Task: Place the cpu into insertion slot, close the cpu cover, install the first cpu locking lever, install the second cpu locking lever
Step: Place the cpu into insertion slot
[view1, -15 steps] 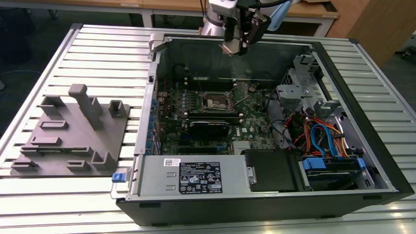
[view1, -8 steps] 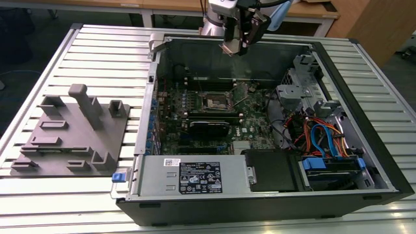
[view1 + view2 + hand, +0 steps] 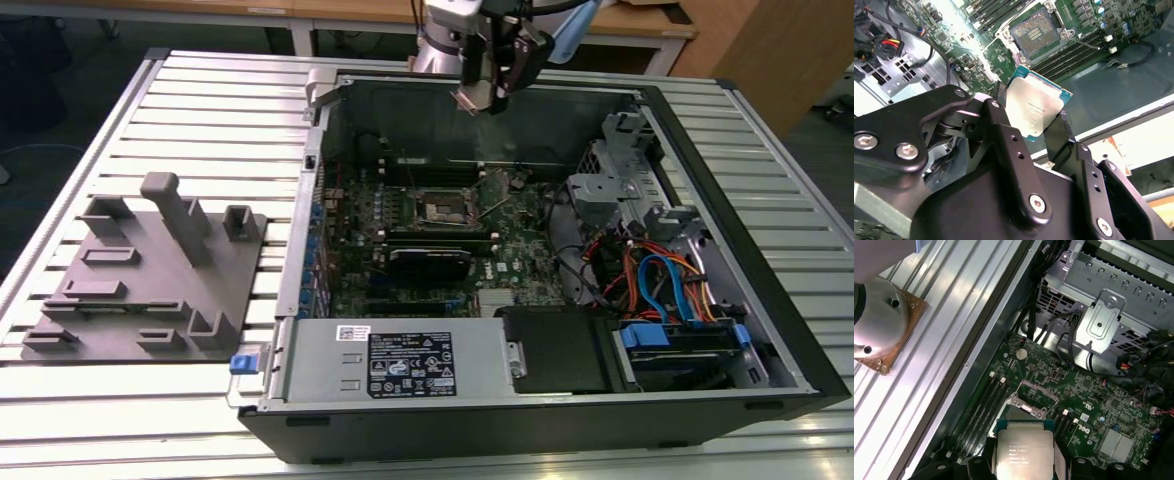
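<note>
Second wrist view, item 1, end effector (image 3: 1031, 104): two black fingers closed on the cpu (image 3: 1036, 107), pinching it by opposite edges with the metal top toward the camera. First wrist view agrees: the cpu (image 3: 1025, 450) is clamped in the end effector (image 3: 1025, 461) and nothing else touches it.

Item 2, cpu: near-square, so it has no long axis to speak of. It is carried in the air, clear of every surface. Exterior view places the cpu (image 3: 470, 98) high over the far wall of the case (image 3: 534, 420), held in the end effector (image 3: 487, 95). Whether its face is level with the board cannot be told.

Item 3, slot (image 3: 1034, 35): open, contact field bare, nothing seated in it. It lies beyond the cpu's far edge in the second wrist view. First wrist view shows the slot (image 3: 1026, 407) likewise just past the chip, almost in line with it. In the exterior view the slot (image 3: 443, 207) sits low on the board (image 3: 354, 285), nearer the camera than the end effector and well apart from it, with open air between. Judged relation: the slot lies below and ahead of the held chip.

Item 4, surroundings: the case rests on the table (image 3: 200, 100). A grey fixture (image 3: 147, 270) stands beside the case at the exterior view's left.
</note>
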Motion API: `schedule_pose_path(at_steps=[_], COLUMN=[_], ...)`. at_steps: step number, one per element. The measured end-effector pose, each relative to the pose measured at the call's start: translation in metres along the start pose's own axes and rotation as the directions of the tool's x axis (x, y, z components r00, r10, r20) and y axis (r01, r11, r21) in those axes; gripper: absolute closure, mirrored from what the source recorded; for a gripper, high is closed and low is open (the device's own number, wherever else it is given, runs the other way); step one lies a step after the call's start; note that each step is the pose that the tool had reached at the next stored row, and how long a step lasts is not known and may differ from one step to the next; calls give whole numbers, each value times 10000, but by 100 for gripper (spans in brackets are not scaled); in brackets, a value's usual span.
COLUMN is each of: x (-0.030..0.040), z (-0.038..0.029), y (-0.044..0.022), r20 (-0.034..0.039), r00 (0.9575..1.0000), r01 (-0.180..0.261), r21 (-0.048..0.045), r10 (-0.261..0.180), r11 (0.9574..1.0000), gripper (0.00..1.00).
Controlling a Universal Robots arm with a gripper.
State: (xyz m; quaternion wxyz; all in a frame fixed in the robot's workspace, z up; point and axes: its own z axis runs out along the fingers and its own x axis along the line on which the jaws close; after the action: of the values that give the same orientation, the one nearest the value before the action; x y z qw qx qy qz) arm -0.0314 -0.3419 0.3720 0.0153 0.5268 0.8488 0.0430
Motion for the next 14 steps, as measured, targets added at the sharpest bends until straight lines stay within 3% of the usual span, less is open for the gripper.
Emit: schedule_pose_path(at_steps=[6, 14], x=[0, 0], z=[0, 0], y=[0, 0], r20=[48, 50], r00=[9985, 9984], r01=[-545, -559], r21=[-10, -11], r10=[545, 559], r11=[9985, 9984], gripper=[46, 46])
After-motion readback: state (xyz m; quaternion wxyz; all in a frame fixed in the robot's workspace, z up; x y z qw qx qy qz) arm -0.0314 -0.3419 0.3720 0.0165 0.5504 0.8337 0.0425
